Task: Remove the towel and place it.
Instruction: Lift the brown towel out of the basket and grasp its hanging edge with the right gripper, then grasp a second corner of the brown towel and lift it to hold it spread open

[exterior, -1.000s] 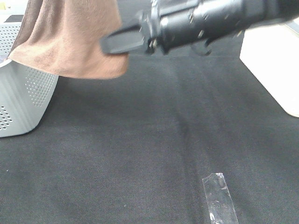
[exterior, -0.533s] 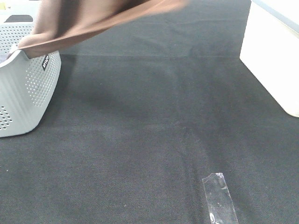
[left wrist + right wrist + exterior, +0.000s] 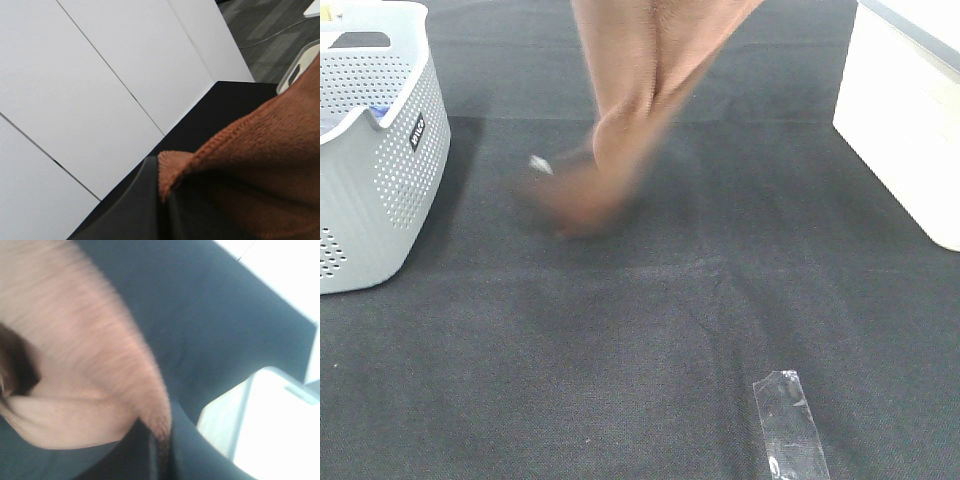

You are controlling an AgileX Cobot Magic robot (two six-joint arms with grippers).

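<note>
Towel (image 3: 630,110) now hangs clear of the basket (image 3: 380,190), no longer stretched from its rim as in the view half a second back. It sits over mid-table (image 3: 620,380) in two strands that cross and bunch low, blurred with swing. Whether the bottom fold touches the surface cannot be told. Removal looks done, placing remains. Basket stands uncovered at left, well apart from the towel. Left end effector (image 3: 161,210) appears to pinch a hemmed towel edge between dark fingers. Right end effector (image 3: 152,455) has towel lying against it, but blur hides whether it is pressed together. Towel is plush, brown-orange and limp, with a ribbed hem and a small white tag (image 3: 538,163) at the low corner. Basket is grey, perforated, rigid-looking. Table covering is dark woven fabric.
</note>
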